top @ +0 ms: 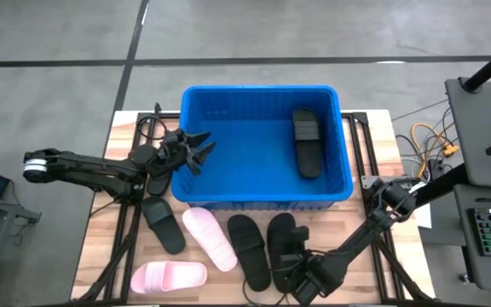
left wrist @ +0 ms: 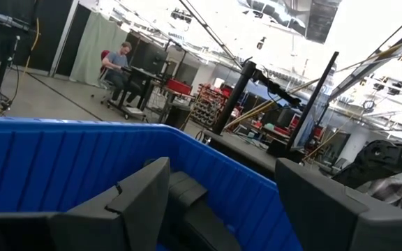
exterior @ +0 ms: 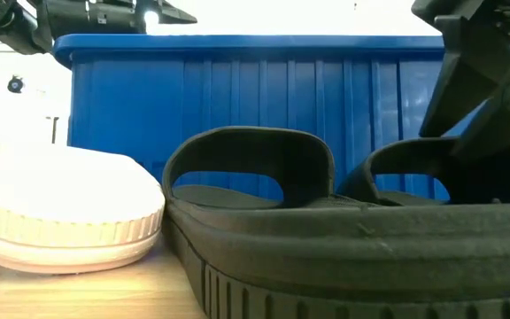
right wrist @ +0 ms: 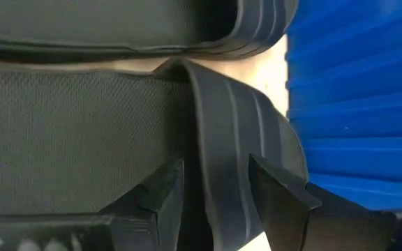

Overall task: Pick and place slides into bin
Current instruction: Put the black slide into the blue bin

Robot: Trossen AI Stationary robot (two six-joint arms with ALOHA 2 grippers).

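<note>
**Right end effector with fingers part open around a black slide strap beside the bin**

The right end effector (right wrist: 215, 192) is reaching down to the surface (top: 101, 247) in front of the blue bin (top: 262, 198), and its fingers are part open around the strap of a black slide (top: 284, 239). The left end effector (top: 196, 152) is hovering over the bin's left rim with fingers spread, holding nothing. One black slide (top: 306, 141) is lying inside the bin. Two pink slides (top: 211, 239) and other black ones are lying on the surface.

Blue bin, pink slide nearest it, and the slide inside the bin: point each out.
Blue bin (top: 196, 145): high view, bare floor.
Pink slide (top: 211, 238): high view, its strap.
Slide inside the bin (top: 306, 141): high view, middle of sole.
</note>
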